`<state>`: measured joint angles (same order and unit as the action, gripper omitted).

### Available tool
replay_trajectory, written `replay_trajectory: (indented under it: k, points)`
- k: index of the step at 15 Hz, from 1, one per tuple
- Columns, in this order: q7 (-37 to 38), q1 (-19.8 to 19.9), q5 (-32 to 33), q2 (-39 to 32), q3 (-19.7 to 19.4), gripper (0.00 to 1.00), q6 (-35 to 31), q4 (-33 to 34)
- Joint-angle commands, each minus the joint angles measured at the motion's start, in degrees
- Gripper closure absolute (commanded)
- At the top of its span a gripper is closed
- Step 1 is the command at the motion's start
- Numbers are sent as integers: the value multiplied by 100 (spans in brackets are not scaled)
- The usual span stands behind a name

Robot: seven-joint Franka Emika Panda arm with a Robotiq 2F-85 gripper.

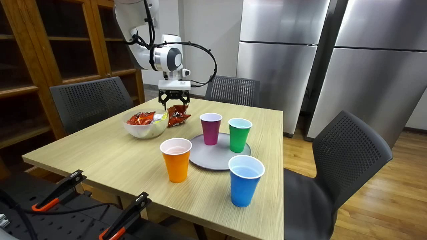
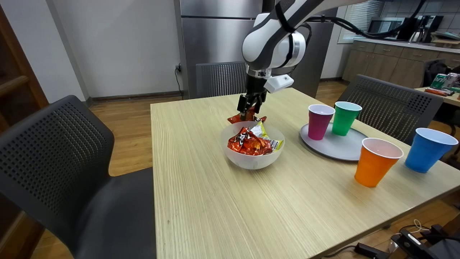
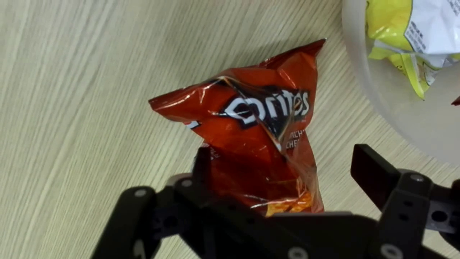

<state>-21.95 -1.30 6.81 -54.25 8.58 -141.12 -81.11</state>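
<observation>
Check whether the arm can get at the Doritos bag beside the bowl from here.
Probably yes. The gripper hangs over the Doritos bag, jaws open on either side of it, and nothing lies on top. The bag sits nearer one jaw, though, and the bowl stands close beyond the other.

The Doritos bag is glossy, crinkled film, the bowl matt plastic (the table wood-grained).

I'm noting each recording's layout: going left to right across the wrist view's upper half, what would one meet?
Tabletop, red Doritos bag, a strip of tabletop, wall of the pale bowl, yellow-and-white packet inside it.
</observation>
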Motion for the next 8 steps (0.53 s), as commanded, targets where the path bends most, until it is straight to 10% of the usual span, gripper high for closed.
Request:
replay_trajectory:
  k: [1, 3, 4, 8]
  points:
    - [-226, 121, -126, -4, 135, 0, 224, 120]
    - [-225, 126, -129, -12, 134, 3, 233, 132]
    - [-225, 130, -132, -17, 136, 28, 237, 140]
    - [-222, 125, -129, -33, 131, 47, 265, 169]
